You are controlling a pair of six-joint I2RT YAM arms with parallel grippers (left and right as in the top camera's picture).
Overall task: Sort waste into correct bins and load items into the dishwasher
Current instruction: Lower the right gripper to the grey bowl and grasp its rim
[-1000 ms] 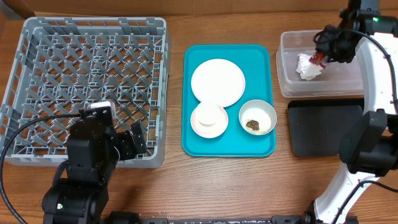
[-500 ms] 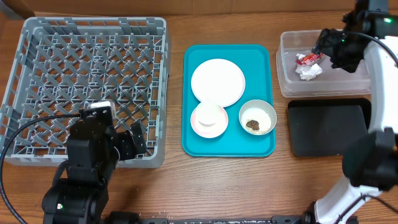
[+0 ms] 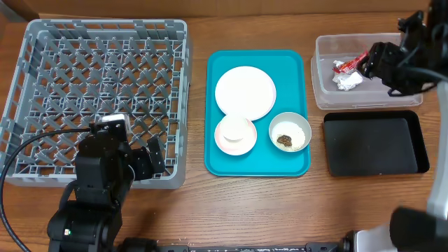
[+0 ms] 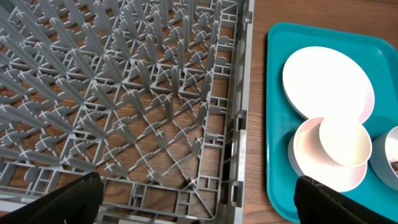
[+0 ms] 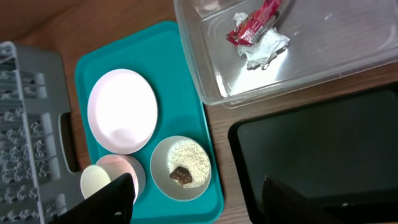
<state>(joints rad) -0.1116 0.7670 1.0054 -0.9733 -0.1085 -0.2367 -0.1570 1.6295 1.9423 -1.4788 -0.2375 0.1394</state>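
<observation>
Red printed snack wrapper (image 5: 255,23) touches crumpled white paper wad (image 5: 264,50) inside clear rectangular plastic tub (image 5: 348,43); left gripper (image 4: 199,199) gapes wide and right gripper (image 5: 199,194) is partly open, both empty.

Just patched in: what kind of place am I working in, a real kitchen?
Probably a staged dish-clearing bench rather than a kitchen: a wooden table carries a loose grey dish rack, a teal tray with a white plate on it, and a clear tub holding a red wrapper.
</observation>
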